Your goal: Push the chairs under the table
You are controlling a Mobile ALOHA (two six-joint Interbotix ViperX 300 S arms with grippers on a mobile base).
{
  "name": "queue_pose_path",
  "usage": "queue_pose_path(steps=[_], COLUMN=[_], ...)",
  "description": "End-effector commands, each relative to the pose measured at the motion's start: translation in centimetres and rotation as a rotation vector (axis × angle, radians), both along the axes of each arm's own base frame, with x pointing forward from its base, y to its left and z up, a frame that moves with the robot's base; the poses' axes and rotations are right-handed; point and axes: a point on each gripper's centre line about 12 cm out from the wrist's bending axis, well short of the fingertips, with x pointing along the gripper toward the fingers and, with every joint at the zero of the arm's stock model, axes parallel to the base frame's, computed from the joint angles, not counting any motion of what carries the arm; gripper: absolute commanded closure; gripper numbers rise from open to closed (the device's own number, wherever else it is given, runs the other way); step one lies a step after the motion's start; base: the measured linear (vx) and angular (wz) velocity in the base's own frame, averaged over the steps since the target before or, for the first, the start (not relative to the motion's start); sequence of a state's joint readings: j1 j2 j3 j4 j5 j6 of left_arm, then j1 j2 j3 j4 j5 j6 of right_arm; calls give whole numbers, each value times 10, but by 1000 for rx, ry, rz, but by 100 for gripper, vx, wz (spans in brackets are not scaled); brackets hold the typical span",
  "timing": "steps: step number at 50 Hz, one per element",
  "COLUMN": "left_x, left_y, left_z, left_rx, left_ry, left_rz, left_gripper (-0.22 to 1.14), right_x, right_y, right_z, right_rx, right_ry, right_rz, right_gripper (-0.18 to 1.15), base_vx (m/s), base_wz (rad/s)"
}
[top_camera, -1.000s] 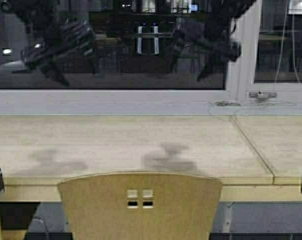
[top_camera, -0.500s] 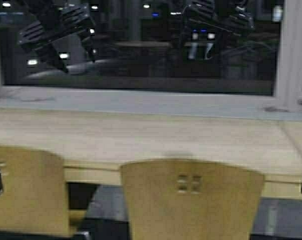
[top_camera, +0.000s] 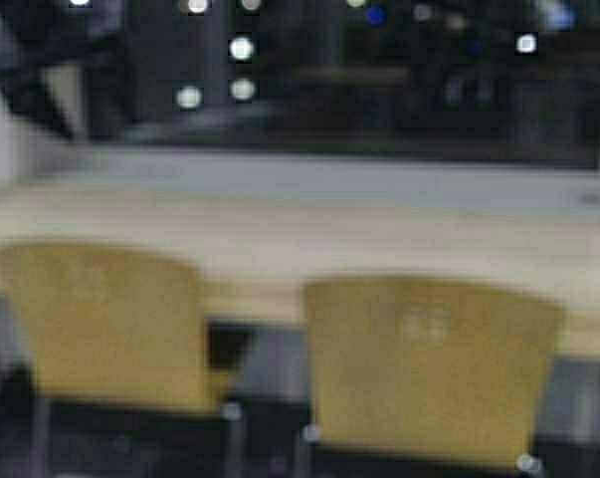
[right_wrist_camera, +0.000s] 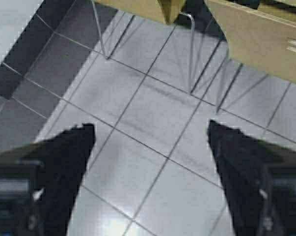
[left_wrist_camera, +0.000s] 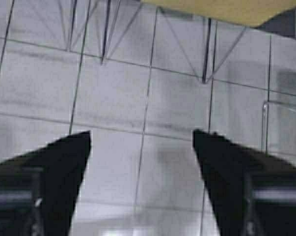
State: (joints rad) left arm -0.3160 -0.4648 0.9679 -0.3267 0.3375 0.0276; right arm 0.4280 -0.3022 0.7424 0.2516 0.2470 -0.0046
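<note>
Two yellow-tan plywood chairs face the long pale-wood table (top_camera: 309, 249) in the high view. One chair (top_camera: 105, 324) is at the left, the other chair (top_camera: 429, 368), with small square cutouts in its backrest, is right of centre. Both backrests stand at the table's front edge. My left gripper (left_wrist_camera: 142, 142) is open and empty, pointing down at the tiled floor, with chrome chair legs (left_wrist_camera: 205, 54) beyond it. My right gripper (right_wrist_camera: 151, 130) is open and empty over the floor, with a chair back (right_wrist_camera: 265, 37) and legs (right_wrist_camera: 192, 54) ahead.
A dark window (top_camera: 329, 80) with light reflections runs behind the table above a pale sill. Grey floor tiles (right_wrist_camera: 152, 113) lie under both grippers. A dark gap (top_camera: 230, 349) separates the two chairs.
The robot has moved: the view has shifted so the chairs slide to the right, and the left-hand chair has come fully into view. Both backrests sit higher in the view.
</note>
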Motion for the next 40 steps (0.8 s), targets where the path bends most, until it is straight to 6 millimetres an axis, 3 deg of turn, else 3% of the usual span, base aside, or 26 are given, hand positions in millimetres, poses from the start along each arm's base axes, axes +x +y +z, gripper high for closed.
queue_pose_path(steps=[1,19,40], left_x=[-1,-2,-1], left_y=[1,2,3], left_z=[6,-1,10], left_rx=[-5,18,23], left_ry=[-12,3,-44], left_rz=[2,-8,-12], left_gripper=[-4,-4,-4], right_x=[3,1,1], right_y=[-4,-10,-9], right_z=[10,3,10], right_rx=[-23,-46,0], right_ry=[-47,-40,-52], right_rz=[7,-1,-26], right_gripper=[-3,-3,-3], base_vx=[-33,-30,-31], base_wz=[20,35,32])
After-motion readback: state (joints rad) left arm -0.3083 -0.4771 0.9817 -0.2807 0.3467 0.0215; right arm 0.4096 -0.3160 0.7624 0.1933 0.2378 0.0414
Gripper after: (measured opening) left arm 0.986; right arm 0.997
